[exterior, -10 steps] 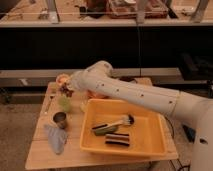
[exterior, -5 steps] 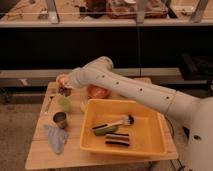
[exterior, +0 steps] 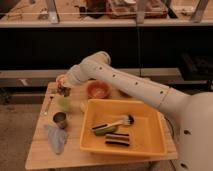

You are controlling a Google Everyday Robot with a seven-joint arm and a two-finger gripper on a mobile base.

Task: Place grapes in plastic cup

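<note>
Gripper [exterior: 63, 90] hangs above plastic cup [exterior: 64, 103], grapes [exterior: 63, 92] blurred.

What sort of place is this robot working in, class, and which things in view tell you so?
Probably a lab or workshop test area. The gripper hangs above the plastic cup on a small wooden table bearing a yellow bin; cluttered workbenches stand behind.

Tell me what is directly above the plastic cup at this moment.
The gripper hangs just above the plastic cup, with something dark at its tip, probably the grapes. The arm and gripper do not cover the cup's opening.
</note>
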